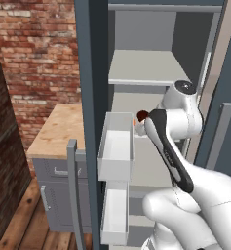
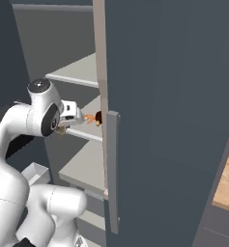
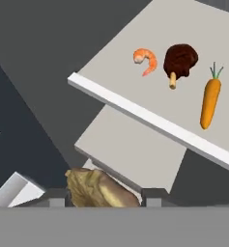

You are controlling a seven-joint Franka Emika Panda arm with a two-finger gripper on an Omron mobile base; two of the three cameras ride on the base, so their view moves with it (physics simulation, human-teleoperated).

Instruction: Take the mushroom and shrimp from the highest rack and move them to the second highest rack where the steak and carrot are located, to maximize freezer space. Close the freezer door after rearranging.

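Note:
In the hand view my gripper [image 3: 105, 195] is shut on the brown mushroom [image 3: 99, 189], held in front of and below the second highest rack [image 3: 135, 112]. On that rack lie the orange shrimp [image 3: 146, 60], the dark steak [image 3: 179, 60] and the carrot [image 3: 210, 99], side by side and apart. From the right base view the gripper [image 2: 65, 124] hangs just outside the rack's front edge, with the shrimp [image 2: 89, 119] and steak [image 2: 98, 117] beyond it. The highest rack [image 1: 141, 68] is bare. The steak [image 1: 142, 115] peeks out beside my arm.
The freezer door [image 2: 159, 96] stands open on the left with its handle [image 2: 112, 169] away from my arm. The left door [image 1: 90, 97] carries white bins [image 1: 116, 149]. A lower shelf [image 3: 130, 149] lies beneath. A wooden counter [image 1: 58, 127] and brick wall are at left.

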